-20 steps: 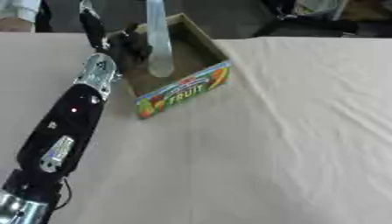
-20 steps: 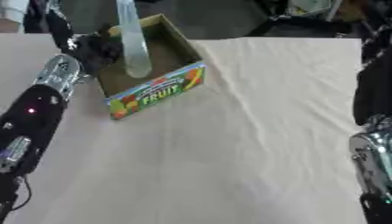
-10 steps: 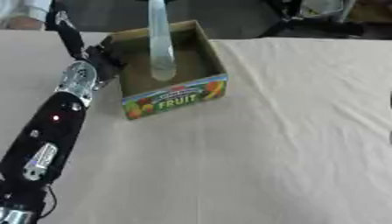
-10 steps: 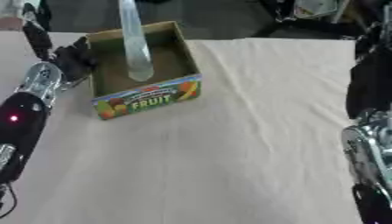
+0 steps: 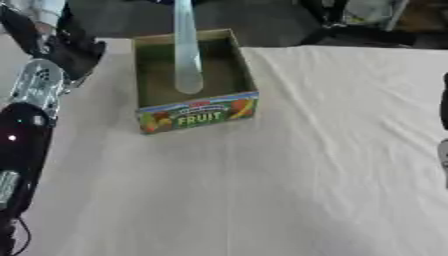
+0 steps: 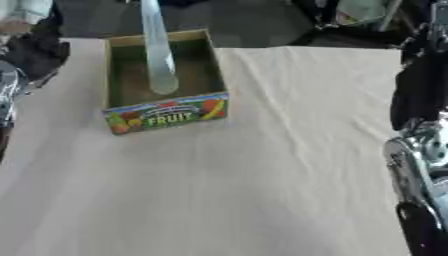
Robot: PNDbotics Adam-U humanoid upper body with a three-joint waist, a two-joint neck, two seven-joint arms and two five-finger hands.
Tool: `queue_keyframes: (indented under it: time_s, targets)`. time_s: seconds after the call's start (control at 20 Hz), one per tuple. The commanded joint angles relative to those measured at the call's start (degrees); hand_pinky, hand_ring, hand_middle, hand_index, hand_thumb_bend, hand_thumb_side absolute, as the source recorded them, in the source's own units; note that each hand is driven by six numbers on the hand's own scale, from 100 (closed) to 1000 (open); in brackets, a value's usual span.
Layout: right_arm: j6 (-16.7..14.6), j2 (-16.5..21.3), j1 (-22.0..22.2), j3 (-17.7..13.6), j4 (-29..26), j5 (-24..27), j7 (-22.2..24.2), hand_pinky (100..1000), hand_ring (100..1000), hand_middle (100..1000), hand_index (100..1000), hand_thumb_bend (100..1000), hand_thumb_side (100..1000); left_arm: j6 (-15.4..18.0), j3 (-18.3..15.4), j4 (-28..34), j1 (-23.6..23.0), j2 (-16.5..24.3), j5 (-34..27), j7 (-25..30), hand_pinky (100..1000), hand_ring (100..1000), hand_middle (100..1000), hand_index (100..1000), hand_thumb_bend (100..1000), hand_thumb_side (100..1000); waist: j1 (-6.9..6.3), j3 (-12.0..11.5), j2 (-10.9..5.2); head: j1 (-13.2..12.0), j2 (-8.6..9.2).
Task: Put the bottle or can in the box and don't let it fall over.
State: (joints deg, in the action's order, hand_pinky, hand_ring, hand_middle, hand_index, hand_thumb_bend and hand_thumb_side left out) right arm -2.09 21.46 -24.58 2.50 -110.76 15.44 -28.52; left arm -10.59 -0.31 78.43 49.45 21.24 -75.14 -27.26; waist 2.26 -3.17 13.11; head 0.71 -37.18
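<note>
a: bottle (image 5: 185, 47) standing upright inside the box (image 5: 198, 113) on the table (image 5: 306, 165)?
b: yes. left robot hand (image 5: 77, 47) moving in the air beside the box, can't tell its fingers. it should be pulling away slowly, not nudging the box.

The robot's left arm (image 5: 26, 135) is a long, rounded black shell with a glossy surface that catches the light. A small bright dot glows on its upper side, and nearer the bottom edge a pale greenish strip is set into the shell. A thin dark cable hangs by its near end. Farther along, a silver metal joint (image 5: 37, 90) with a patterned, shiny face links the shell to the black left hand (image 5: 70, 47). The right arm (image 6: 420, 165) shows the same build: a matt black part at the far end, a silver joint with bright highlights in the middle, and a glossy black shell nearest.
</note>
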Motion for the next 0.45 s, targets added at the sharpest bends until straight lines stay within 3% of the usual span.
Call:
queue_keyframes:
  time_s: [0.05, 0.3, 0.35, 0.45]
  targets:
    - [-0.1, 1.5, -0.3, -0.6, -0.3, -0.3, -0.3, 1000, 947, 935, 882, 100, 762, 1.7, -1.4, 5.9, -0.1, 2.9, -0.9, 1.2, 100, 100, 100, 966, 728, 1000, -0.16, -0.2, -1.49, 0.3, -0.01]
    - [-0.3, 2.0, 0.0, -1.1, -0.5, -0.6, -0.6, 1000, 946, 935, 882, 100, 754, 5.1, -4.5, 13.1, -4.5, 7.2, 2.1, 0.5, 100, 100, 105, 924, 698, 1000, -0.30, -0.6, -1.43, 0.8, -0.48]
    - [-0.3, 2.1, 0.1, -1.2, -0.6, -0.7, -0.8, 1000, 946, 934, 882, 100, 752, 5.9, -5.5, 14.4, -5.5, 8.4, 2.9, -0.1, 100, 216, 195, 898, 688, 980, -0.32, -0.7, -1.47, 1.0, -0.57]
    - [-0.4, 2.4, 0.2, -1.6, -0.8, -0.9, -1.1, 1000, 945, 934, 882, 100, 750, 7.6, -8.0, 17.2, -8.0, 10.8, 4.6, -1.1, 300, 404, 330, 860, 670, 948, -0.36, -1.0, -1.52, 1.3, -0.64]
